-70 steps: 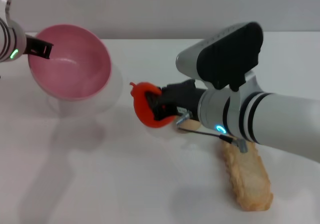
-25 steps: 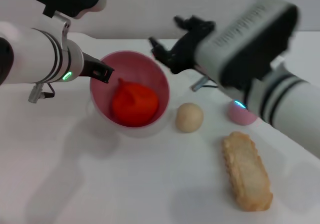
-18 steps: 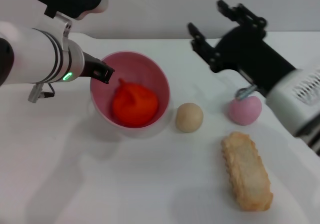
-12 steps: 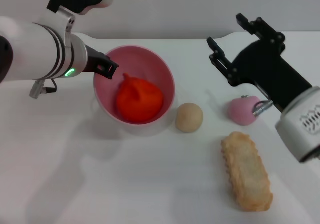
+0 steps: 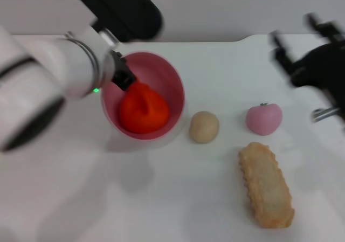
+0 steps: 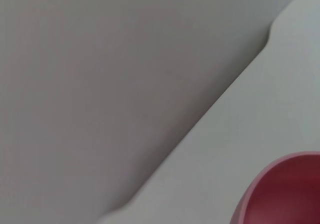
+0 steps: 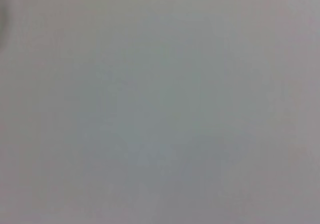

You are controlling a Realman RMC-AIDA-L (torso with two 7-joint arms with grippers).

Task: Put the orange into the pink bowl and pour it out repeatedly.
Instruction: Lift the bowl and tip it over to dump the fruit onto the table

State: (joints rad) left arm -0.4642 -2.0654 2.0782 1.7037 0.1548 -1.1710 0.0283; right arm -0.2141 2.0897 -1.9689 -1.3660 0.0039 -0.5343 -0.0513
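Orange [image 5: 143, 109] inside pink bowl [image 5: 171, 80].
Left hand [image 5: 125, 79] clamped on rim at 9 o'clock; right hand [image 5: 299, 52] blurred, seemingly spread apart.

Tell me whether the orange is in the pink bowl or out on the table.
In: the orange sits inside the pink bowl, ringed by its rim.

A robot test bench, we think.
We see a plain white surface [image 5: 161, 209], a bare grey wall [image 5: 215, 5] and toy food [image 5: 267, 185] set out.
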